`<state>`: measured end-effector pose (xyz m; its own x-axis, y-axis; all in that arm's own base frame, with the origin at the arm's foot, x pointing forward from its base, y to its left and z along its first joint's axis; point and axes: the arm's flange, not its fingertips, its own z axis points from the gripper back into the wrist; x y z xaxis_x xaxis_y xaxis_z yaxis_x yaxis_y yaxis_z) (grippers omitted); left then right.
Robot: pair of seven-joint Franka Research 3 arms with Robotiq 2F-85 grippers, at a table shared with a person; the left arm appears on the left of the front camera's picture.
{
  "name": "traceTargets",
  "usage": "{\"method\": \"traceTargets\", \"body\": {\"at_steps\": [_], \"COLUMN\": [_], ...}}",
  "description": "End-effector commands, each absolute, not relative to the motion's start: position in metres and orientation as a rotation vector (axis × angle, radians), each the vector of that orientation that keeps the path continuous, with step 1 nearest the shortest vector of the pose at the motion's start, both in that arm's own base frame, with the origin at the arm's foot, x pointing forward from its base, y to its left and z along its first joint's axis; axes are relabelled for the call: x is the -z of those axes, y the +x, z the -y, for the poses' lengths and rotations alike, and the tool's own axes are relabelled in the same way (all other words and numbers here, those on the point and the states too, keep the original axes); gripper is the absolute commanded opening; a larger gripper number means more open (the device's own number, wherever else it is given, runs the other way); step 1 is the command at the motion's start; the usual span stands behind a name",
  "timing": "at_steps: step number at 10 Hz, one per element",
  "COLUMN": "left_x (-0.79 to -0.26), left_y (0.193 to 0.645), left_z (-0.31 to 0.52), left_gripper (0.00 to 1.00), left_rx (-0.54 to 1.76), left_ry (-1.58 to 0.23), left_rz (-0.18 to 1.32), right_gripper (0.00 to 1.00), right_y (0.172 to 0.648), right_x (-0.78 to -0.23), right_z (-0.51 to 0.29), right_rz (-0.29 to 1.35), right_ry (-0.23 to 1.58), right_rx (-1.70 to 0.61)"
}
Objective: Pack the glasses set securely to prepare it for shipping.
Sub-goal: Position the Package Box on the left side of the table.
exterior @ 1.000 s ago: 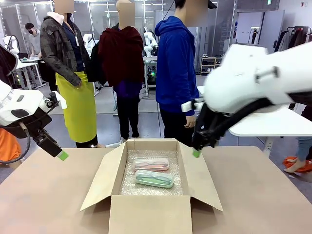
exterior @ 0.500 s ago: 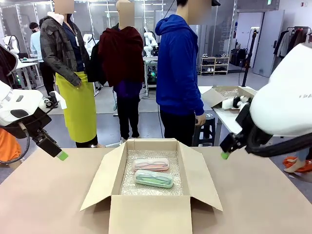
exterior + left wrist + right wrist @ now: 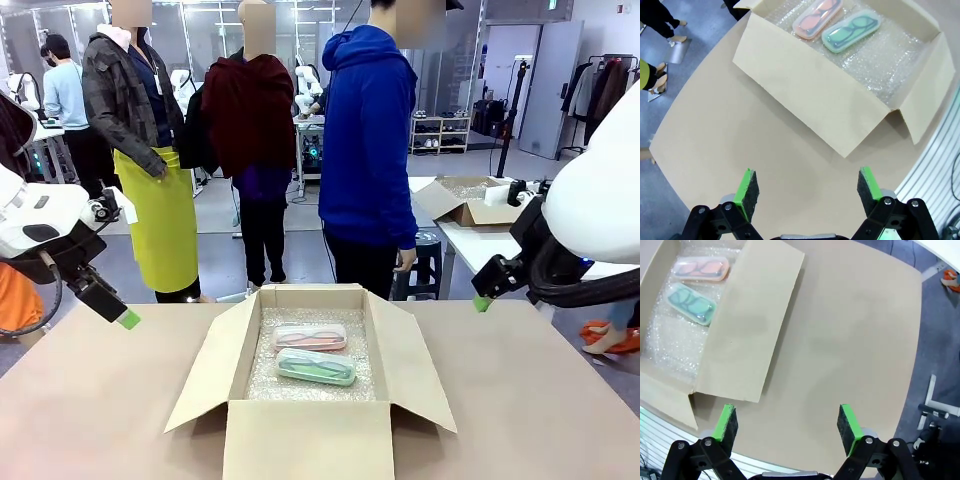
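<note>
The glasses set lies flat on bubble wrap inside an open cardboard box: a clear-white case showing pink at the back and a mint green case in front of it. My left gripper hangs open over bare table left of the box, well apart from it. Its wrist view has the pink case and green case beyond the open gripper. On the other side, my right gripper is open above the table's right part. Past this gripper, the right wrist view shows both cases.
All the box flaps stand spread outward. A person in a blue hoodie stands at the far edge behind the box, hand hanging down. Bare tabletop lies left and right of the box. A second open box sits on another table behind.
My right arm has swung away from the box's right flap to the right side of the table. The left arm and both cases have stayed put.
</note>
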<state>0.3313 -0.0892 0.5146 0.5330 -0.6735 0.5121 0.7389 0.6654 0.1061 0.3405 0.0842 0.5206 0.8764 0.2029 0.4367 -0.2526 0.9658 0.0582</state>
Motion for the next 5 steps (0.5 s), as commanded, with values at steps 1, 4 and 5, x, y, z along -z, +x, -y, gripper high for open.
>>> {"method": "traceTargets", "body": {"at_steps": [1,4,5], "left_x": [-0.5155,-0.5155,-0.5155], "left_y": [0.3308,0.3308,0.3308], "left_z": [0.0874,0.0874,0.0874], "left_gripper": [1.0,1.0,1.0], "left_rx": [0.85,0.85,0.85], "left_ry": [-0.123,-0.123,-0.123], "left_rz": [0.555,0.555,0.555], "right_gripper": [1.0,1.0,1.0], "right_y": [0.3404,0.3404,0.3404], "right_x": [-0.5224,-0.5224,-0.5224], "right_z": [-0.0844,-0.0844,-0.0844], "right_rz": [0.451,0.451,0.451], "right_ry": [0.12,0.12,0.12], "right_rx": [-0.233,-0.233,-0.233]}}
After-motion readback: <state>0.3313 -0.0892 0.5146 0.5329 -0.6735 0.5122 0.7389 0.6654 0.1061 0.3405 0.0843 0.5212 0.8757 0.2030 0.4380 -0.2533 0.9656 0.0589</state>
